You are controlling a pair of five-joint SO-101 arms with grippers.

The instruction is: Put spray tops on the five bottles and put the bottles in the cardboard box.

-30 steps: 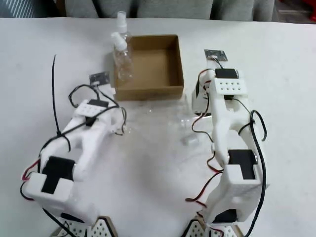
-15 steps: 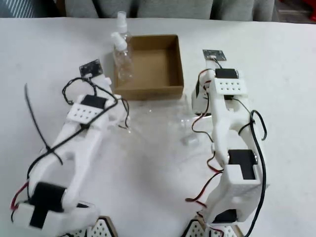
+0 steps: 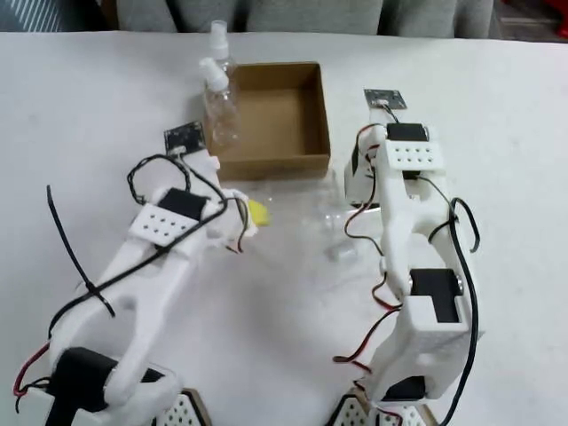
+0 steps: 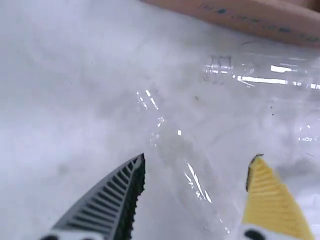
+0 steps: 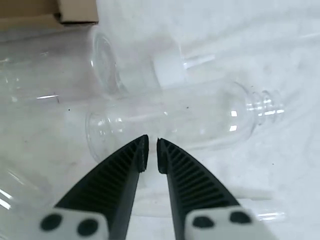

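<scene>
— Where is the cardboard box point(image 3: 271, 165) sitting?

— It is sitting at twelve o'clock from the middle of the table point(image 3: 497, 106), with its open side facing up. Two capped bottles point(image 3: 220, 108) are standing inside it. One is against its nine o'clock wall and the other is near its eleven o'clock corner.

— And the ones waiting for tops?

— Clear uncapped bottles point(image 3: 327, 216) are lying on their sides at six o'clock from the box, between the two arms.

— What is the left gripper point(image 4: 197, 162) doing?

— It is hovering at the eight o'clock side of that cluster, spreading its grey and yellow fingers point(image 4: 115, 200) wide. One clear bottle point(image 4: 192, 172) is lying on the table in the gap between them. I cannot tell whether either finger is touching it. A second bottle, showing a threaded neck, is lying beyond it along the box's front wall.

— And the right gripper point(image 5: 150, 150)?

— It is hanging at the three o'clock side of the cluster, near the box's five o'clock corner. Its black fingers are pinching almost together, leaving only a sliver between them, and they are gripping nothing. Just past the tips a bare-necked bottle point(image 5: 185, 117) is lying crosswise. A loose white spray top point(image 5: 168, 70) with a thin tube is resting beyond it, beside another bottle's base.
</scene>
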